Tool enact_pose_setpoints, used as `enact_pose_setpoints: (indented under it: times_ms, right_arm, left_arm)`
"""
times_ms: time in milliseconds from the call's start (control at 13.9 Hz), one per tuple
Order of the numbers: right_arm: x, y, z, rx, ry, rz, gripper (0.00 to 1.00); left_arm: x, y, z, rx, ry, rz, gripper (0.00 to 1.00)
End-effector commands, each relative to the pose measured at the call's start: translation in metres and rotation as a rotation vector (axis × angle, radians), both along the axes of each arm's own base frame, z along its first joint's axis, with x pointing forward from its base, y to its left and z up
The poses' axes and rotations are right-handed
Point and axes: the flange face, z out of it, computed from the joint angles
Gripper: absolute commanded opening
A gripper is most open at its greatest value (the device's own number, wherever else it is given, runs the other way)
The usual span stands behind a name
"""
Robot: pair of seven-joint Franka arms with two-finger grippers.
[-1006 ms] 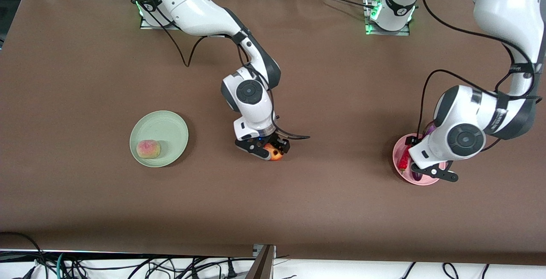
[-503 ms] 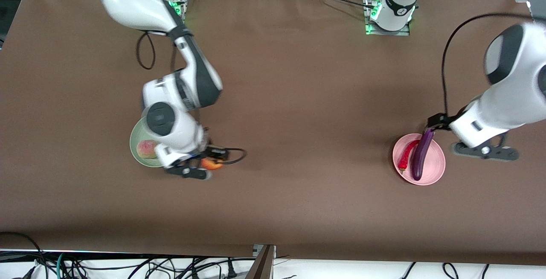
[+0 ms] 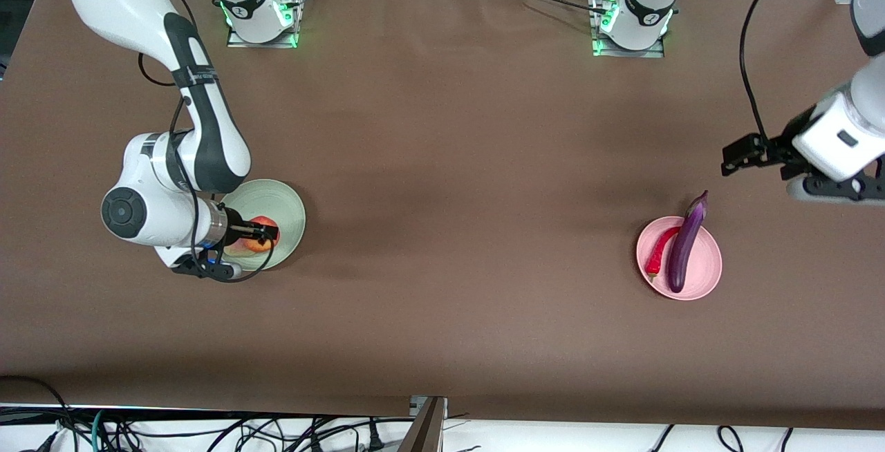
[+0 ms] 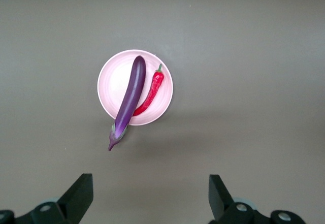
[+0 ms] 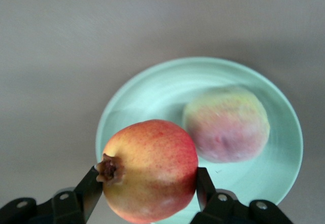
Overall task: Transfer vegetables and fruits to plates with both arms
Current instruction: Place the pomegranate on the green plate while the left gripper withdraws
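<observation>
My right gripper (image 3: 261, 236) is shut on the red-orange fruit (image 5: 150, 168), its crown against one finger, and holds it over the pale green plate (image 3: 290, 213). The blushed peach (image 5: 227, 124) lies on the green plate (image 5: 119, 115). On the pink plate (image 3: 712, 269), toward the left arm's end, lie the purple eggplant (image 3: 681, 245) and the red chili pepper (image 3: 660, 250). The eggplant's stem end pokes past the rim. My left gripper (image 3: 833, 193) hangs high, open and empty (image 4: 150, 196). It looks down on the pink plate (image 4: 109, 76), eggplant (image 4: 129, 94) and chili (image 4: 151, 89).
Both arm bases (image 3: 259, 10) (image 3: 629, 20) stand at the table edge farthest from the front camera. Brown cloth covers the table (image 3: 456, 162). Cables (image 3: 207, 431) hang below the near edge.
My right arm carried the red-orange fruit from mid-table to above the green plate. My left arm rose and drew back from the pink plate, leaving the eggplant and chili uncovered.
</observation>
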Motion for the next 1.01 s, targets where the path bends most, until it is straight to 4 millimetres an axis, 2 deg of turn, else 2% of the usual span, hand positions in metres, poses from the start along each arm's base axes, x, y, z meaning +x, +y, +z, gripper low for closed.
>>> enact_pose_setpoints:
  times_ms: [0,72,144,215,359,431,503,646,718,934]
  right_arm:
    - [-0.015,0.003,0.006,0.04,-0.005,-0.007,0.3]
    - [-0.014,0.004,0.001,0.049,-0.01,-0.017,0.6]
    - [-0.014,0.003,-0.006,0.048,-0.016,-0.024,0.99]
    - [-0.013,0.003,-0.009,0.046,-0.019,-0.025,1.0]
    - [-0.011,0.003,-0.004,0.047,-0.024,-0.028,1.0]
    - [-0.009,0.005,0.006,0.048,-0.037,-0.026,1.0]
    - [-0.005,0.007,0.027,0.051,-0.07,-0.015,1.0]
    - [-0.004,0.008,0.086,0.036,-0.14,0.003,1.0]
    - [-0.006,0.006,0.125,0.014,-0.179,0.032,1.0]
    - [-0.024,0.001,0.231,0.006,-0.171,0.034,1.0]
  left_arm:
    - [-0.033,0.006,-0.002,-0.004,-0.022,-0.015,1.0]
    - [-0.035,0.005,-0.003,-0.002,-0.004,-0.021,1.0]
    - [-0.037,-0.003,0.0,0.016,0.0,-0.043,1.0]
    - [-0.036,-0.004,0.005,0.049,-0.002,-0.058,1.0]
    - [-0.032,0.0,0.001,0.056,0.004,-0.054,1.0]
    - [-0.033,0.003,0.0,0.055,0.012,-0.049,1.0]
    - [-0.031,0.004,-0.004,0.052,0.018,-0.044,1.0]
    - [-0.029,0.003,-0.004,0.051,0.015,-0.047,1.0]
    - [-0.029,0.004,-0.004,0.048,0.017,-0.045,1.0]
    - [-0.027,-0.003,0.003,0.044,0.0,-0.06,1.0]
